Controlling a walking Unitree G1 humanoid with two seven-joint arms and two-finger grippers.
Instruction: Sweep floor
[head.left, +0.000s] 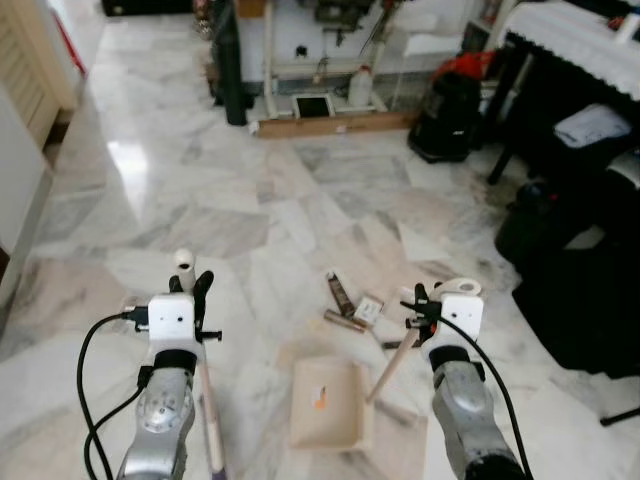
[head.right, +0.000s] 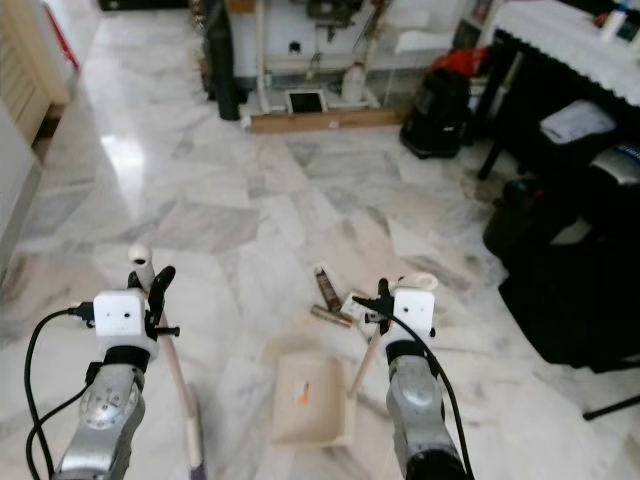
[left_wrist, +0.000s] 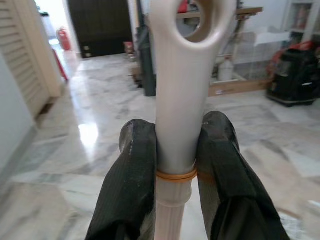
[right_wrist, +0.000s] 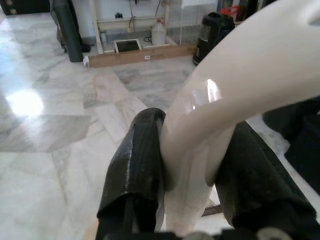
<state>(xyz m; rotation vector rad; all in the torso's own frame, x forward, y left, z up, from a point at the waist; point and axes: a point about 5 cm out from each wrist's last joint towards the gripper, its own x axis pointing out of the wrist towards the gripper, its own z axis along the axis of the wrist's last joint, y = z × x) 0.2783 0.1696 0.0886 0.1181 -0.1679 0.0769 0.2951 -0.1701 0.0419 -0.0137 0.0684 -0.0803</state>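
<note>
Sweeping well calls for a low, short stroke: the left tool, clamped on the cream plastic broom handle, should draw the litter into the dustpan. That flat beige tray sits on the glossy marble floor, just short of what look like small tubes and a card. The right tool grips the dustpan's smooth handle.

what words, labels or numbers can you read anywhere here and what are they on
None can be read.
Small box among the floor litter: its print is too small and blurred.
Brown tube beside it: no legible text.
White jug by the far wall: no readable label.
Dustpan: an orange mark, not lettering.
</note>
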